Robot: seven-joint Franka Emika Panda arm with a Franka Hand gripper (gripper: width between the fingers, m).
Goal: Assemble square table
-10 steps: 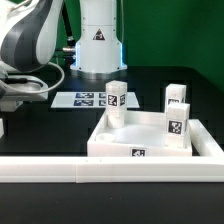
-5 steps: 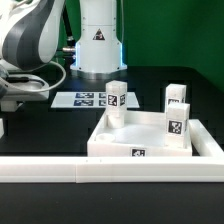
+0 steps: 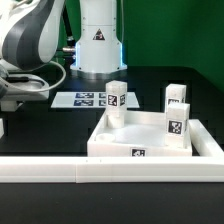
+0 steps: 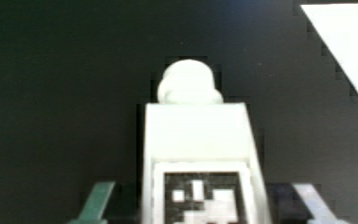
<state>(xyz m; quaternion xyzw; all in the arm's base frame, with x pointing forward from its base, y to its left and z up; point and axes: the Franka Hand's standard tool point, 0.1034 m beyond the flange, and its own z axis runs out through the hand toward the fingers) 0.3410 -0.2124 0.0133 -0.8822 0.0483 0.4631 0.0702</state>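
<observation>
The claw (image 4: 197, 203) is clamped on a white leg block (image 4: 199, 140), its fingers pressing both sides. The block carries a black-and-white tag between the fingers and a rounded peg pointing away from the claw.

The grey-and-white jointed robot arm (image 3: 30, 45) is seen bent low at the upper left of the exterior frame, its two-finger gripper (image 4: 197, 200) closed on a white tagged leg block (image 4: 197, 150).

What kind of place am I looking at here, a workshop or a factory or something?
Probably a robotics lab's test bench, not a factory. A robot arm works on a black table, the white furniture parts carry black-and-white tags, such as the tabletop, and a marker board lies flat beside them.
</observation>
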